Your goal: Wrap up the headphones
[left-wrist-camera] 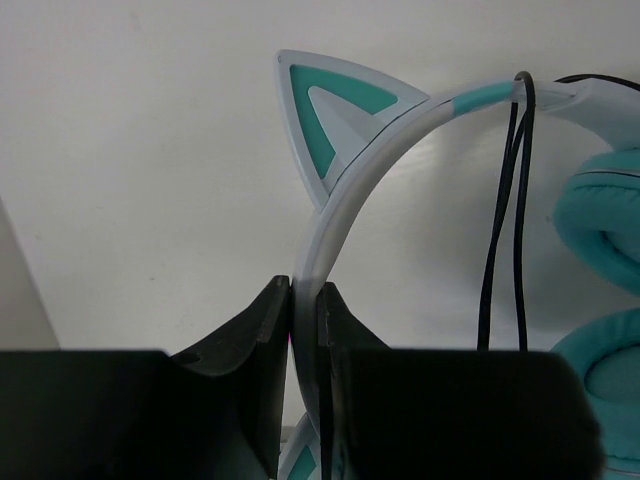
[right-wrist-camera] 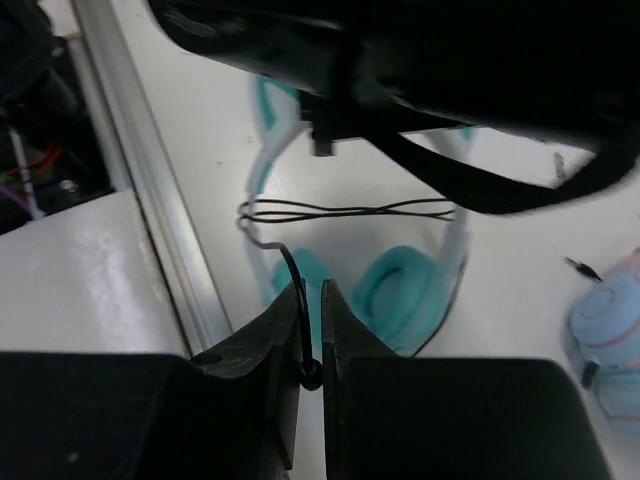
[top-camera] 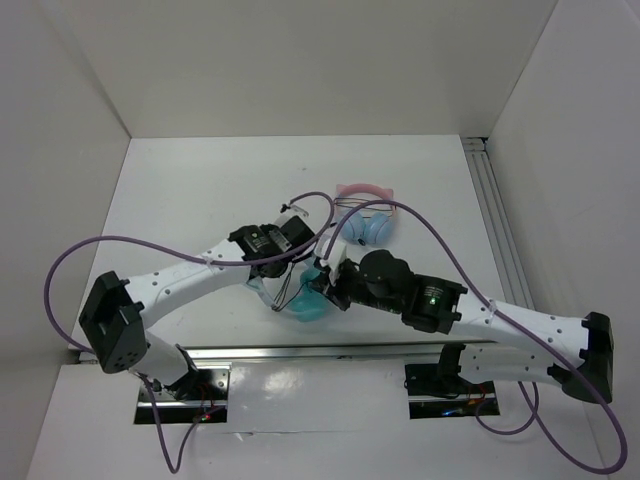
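Headphones (top-camera: 308,303) lie near the middle of the table (top-camera: 200,200) in the top view, with a pink pair (top-camera: 365,225) at their one o'clock. In the left wrist view, the left gripper (left-wrist-camera: 305,292) clamps the white headband (left-wrist-camera: 345,200) below a cat ear (left-wrist-camera: 330,120). In the right wrist view, the right gripper (right-wrist-camera: 312,292) pinches the black cable (right-wrist-camera: 350,210). A slack or crooked pull could slide the loops off the band. The teal cups (right-wrist-camera: 400,290) face up, and the cable crosses the band twice.

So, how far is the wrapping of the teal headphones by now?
Done: the black cable already crosses the headband in a few loops. In hand: the left pincer clamps the headband, the right pincer pinches the cable. Left: winding the remaining cable; how much remains is hidden.
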`<state>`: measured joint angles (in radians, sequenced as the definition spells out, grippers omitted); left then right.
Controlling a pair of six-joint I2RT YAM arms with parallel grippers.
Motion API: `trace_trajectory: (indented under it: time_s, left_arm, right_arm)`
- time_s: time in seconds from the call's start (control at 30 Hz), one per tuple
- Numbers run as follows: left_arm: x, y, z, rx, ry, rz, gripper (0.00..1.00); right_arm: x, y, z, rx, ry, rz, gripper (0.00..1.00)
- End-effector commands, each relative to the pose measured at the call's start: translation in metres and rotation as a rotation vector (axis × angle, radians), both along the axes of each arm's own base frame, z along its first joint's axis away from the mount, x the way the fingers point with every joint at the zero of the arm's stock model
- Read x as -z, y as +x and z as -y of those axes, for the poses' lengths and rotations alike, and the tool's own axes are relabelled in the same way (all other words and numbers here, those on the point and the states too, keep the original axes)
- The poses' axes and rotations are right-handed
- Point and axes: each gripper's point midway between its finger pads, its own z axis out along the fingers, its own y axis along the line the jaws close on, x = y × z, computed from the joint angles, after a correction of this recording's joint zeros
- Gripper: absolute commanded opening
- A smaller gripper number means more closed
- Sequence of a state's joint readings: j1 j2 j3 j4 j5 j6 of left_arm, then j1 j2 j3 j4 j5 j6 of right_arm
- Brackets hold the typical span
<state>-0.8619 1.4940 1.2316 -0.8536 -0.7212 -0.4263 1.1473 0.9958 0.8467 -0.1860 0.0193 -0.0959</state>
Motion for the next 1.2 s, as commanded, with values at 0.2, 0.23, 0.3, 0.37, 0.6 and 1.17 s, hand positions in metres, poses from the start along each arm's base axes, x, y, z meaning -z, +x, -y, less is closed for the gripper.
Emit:
trace_trajectory:
  time_s: [0.2,0.23,0.3,0.37,0.6,1.17]
  left_arm:
    - [-0.02,-0.054,0.04,0.297,-0.365,-0.107,0.0]
    - [-0.021,-0.06,0.039,0.312,-0.369,-0.121,0.0]
    - [-0.029,-0.073,0.044,0.354,-0.391,-0.132,0.0]
    - [-0.031,-0.091,0.05,0.417,-0.399,-0.165,0.0]
    - [-0.035,-0.122,0.049,0.46,-0.34,-0.219,0.0]
    - [-0.082,-0.124,0.049,0.489,-0.453,-0.133,0.0]
  right_arm:
    - [-0.004,0.045,0.033,0.3,-0.088,0.113,0.0]
    - [-0.002,0.053,0.039,0.357,-0.106,0.13,0.0]
    - [0.002,0.063,0.046,0.432,-0.13,0.153,0.0]
    - [0.007,0.072,0.052,0.497,-0.153,0.174,0.0]
    - [0.022,0.091,0.062,0.631,-0.225,0.226,0.0]
    - [0.034,0.071,0.045,0.483,-0.152,0.149,0.37]
